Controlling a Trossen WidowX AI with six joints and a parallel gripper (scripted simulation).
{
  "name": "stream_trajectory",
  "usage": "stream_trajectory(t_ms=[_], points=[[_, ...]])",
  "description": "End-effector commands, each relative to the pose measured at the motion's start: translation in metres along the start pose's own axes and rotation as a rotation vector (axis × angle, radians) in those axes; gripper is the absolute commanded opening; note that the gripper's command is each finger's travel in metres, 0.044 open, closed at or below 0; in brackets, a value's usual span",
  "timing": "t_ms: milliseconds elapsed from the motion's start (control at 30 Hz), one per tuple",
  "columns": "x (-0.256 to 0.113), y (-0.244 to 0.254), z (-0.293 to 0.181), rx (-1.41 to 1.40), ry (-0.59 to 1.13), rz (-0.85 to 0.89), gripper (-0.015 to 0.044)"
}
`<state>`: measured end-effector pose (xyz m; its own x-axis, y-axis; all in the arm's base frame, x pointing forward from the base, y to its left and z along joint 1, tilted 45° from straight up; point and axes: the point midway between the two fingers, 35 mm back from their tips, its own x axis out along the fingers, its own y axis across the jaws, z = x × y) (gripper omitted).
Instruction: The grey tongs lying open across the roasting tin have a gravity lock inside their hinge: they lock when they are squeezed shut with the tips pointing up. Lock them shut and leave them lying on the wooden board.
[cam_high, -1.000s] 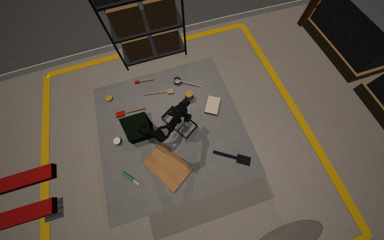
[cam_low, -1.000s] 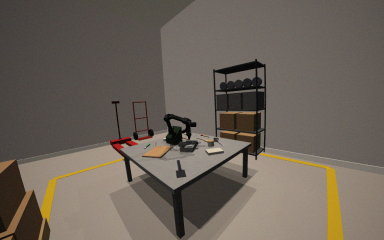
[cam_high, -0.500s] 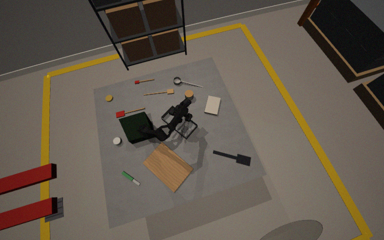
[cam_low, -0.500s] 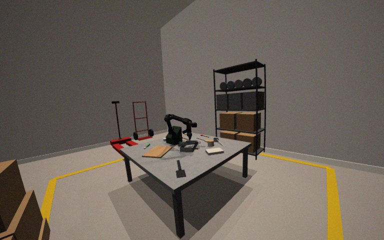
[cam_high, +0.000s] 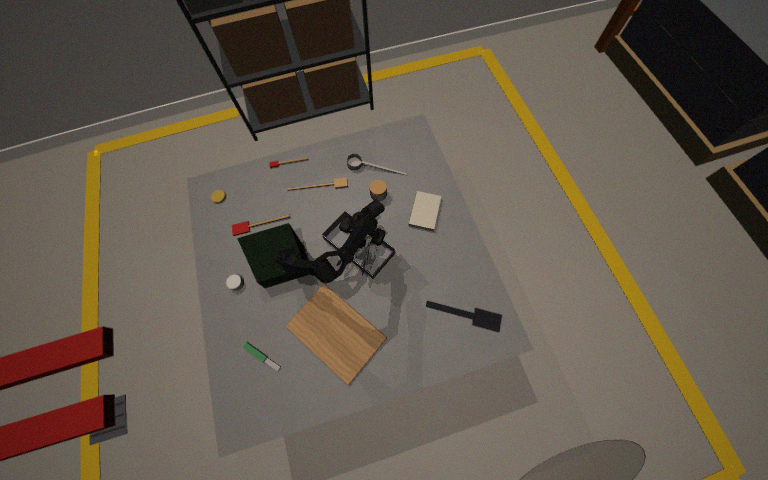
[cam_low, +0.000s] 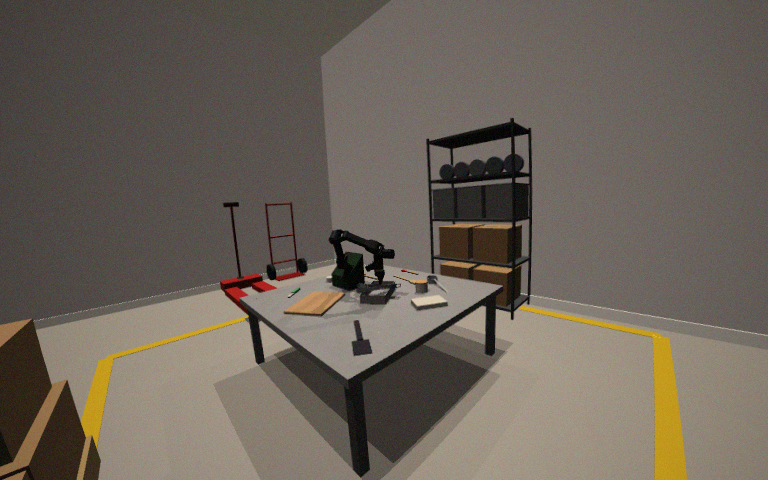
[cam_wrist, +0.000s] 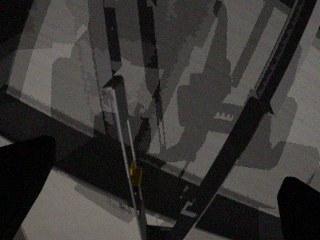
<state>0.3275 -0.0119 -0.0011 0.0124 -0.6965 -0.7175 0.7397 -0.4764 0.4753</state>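
Note:
The grey tongs (cam_wrist: 231, 145) lie open across the roasting tin (cam_high: 383, 263) (cam_low: 374, 300). In the wrist view their two arms spread toward the top and come together at the bottom edge. A small yellow part (cam_wrist: 136, 175) shows by the left arm. In the top view my arm covers much of the tongs and tin. My gripper (cam_low: 380, 280) (cam_wrist: 170, 171) is open and empty, pointing down over the tin, with its fingertips wide on either side of the tong arms in the wrist view. The exact height gap is unclear. The wooden board (cam_high: 336, 333) (cam_low: 314, 303) has nothing on it.
A dark spatula (cam_high: 487, 319) (cam_low: 361, 345) lies beyond the board. A round wood-topped pot (cam_high: 378, 189) and a pale block (cam_high: 425, 210) (cam_low: 428, 302) are near the tin. A green-handled tool (cam_high: 254, 351) lies beside the board. A strainer (cam_high: 354, 161) lies farther back.

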Motion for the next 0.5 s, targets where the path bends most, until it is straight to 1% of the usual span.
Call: stream_trajectory(t_ms=[0, 467], points=[[0.01, -0.002, 0.001, -0.009, -0.009, 0.002, 0.044], [0.033, -0.002, 0.002, -0.009, -0.009, 0.003, 0.044]])
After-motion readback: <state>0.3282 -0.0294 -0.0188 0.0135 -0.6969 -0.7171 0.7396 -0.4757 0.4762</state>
